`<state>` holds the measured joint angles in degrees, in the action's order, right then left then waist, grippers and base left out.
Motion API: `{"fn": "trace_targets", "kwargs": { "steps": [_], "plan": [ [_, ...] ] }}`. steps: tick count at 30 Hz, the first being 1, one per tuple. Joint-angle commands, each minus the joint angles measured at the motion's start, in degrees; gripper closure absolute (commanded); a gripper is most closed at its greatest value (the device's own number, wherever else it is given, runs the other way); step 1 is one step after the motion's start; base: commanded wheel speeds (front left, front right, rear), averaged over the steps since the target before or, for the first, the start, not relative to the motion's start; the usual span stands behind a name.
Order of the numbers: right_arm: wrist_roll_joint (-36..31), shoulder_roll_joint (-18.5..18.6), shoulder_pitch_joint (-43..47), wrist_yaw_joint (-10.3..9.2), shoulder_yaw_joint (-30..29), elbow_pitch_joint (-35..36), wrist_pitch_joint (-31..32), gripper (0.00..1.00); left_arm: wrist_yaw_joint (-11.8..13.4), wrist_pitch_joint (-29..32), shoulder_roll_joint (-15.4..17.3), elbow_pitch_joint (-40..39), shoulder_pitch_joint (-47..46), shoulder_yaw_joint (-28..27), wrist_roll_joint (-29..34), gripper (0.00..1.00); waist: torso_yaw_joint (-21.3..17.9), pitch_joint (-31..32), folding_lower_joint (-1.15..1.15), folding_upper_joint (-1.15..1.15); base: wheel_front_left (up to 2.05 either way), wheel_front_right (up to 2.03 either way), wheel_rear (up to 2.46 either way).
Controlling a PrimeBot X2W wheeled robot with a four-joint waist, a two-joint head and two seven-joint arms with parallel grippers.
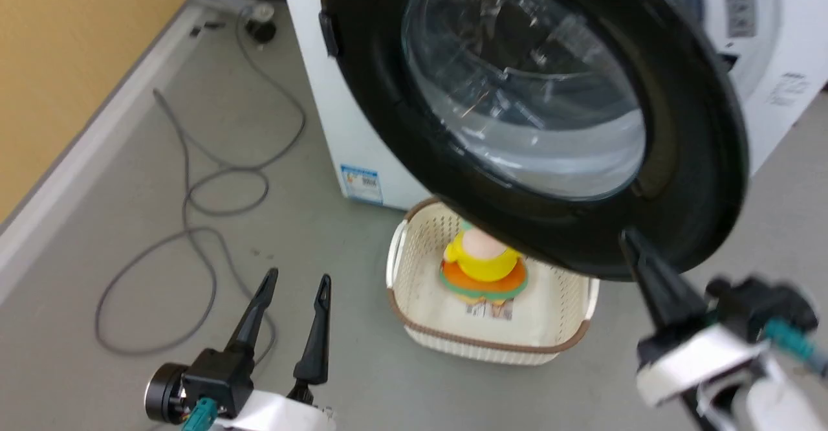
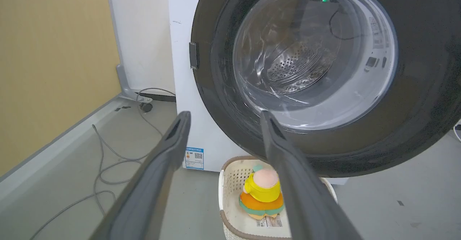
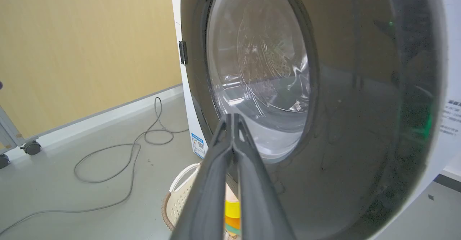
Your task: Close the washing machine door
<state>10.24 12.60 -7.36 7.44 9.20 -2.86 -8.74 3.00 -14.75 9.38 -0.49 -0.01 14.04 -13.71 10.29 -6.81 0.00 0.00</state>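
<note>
Right end effector (image 3: 233, 119), fingers (image 3: 212, 182) together, at black-rimmed, clear-bowled washing machine door (image 1: 530, 94)

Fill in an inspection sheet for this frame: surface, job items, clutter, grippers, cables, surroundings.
Surface: plain grey floor.
Job's things: washing machine door open, swung out above the basket; white washing machine behind it.
Clutter: cream basket on the floor before the machine, holding a plush toy.
Grippers: left gripper open, low, apart from the door; right gripper shut, tip at the door's lower rim, contact cannot be told.
Cables: grey cable looped on the floor left of the machine.
Surroundings: yellow wall with pale skirting.
</note>
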Motion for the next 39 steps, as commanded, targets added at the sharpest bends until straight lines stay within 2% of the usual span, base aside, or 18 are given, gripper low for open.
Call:
{"fn": "trace_targets", "kwargs": {
  "steps": [1,6,11,14,16,17,29,39],
  "plan": [
    [1.03,0.87,-1.89,0.05,0.07,-0.19,0.58,1.00,-0.27,-0.25,-0.30,-0.24,-0.98,-0.30,0.39,0.00,1.05,-1.75,0.00,0.00,0.00,0.00,0.00],
    [4.37,7.00,-9.05,0.05,-0.13,-4.20,4.18,1.00,-1.44,-0.25,-1.50,-0.28,-2.77,-0.48,1.38,0.00,2.68,-4.52,0.00,0.00,0.00,0.00,0.00],
    [9.08,10.78,-14.54,0.05,-2.48,-9.37,6.35,1.00,-2.39,-0.25,-2.49,-0.40,-4.22,-1.11,2.14,0.00,4.16,-6.81,0.00,0.00,0.00,0.00,0.00],
    [9.67,13.40,-18.31,0.05,-2.29,-12.13,7.54,1.00,-3.03,-0.25,-2.93,-0.36,-4.65,-1.38,2.54,0.00,4.64,-8.21,0.00,0.00,0.00,0.00,0.00],
    [10.48,13.90,-21.32,0.05,-3.41,-14.32,8.13,1.00,-3.86,-0.25,-3.07,0.06,-4.92,-1.19,2.78,0.00,4.82,-9.01,0.00,0.00,0.00,0.00,0.00],
    [11.08,14.85,-26.21,0.05,-4.63,-17.81,9.09,1.00,-4.42,-0.25,-3.52,-0.04,-5.64,-1.35,3.18,0.00,5.21,-10.35,0.00,0.00,0.00,0.00,0.00],
    [11.18,17.51,-42.22,0.05,-8.75,-32.72,11.68,1.00,-5.62,-0.25,-5.34,-0.40,-7.76,-2.07,4.18,0.00,6.89,-13.55,0.00,0.00,0.00,0.00,0.00],
    [11.55,16.64,-44.84,0.05,-8.08,-39.22,8.44,1.00,-6.02,-0.25,-5.99,0.45,-7.71,-2.93,4.58,0.00,6.15,-11.70,0.00,0.00,0.00,0.00,0.00]
  ]
}}
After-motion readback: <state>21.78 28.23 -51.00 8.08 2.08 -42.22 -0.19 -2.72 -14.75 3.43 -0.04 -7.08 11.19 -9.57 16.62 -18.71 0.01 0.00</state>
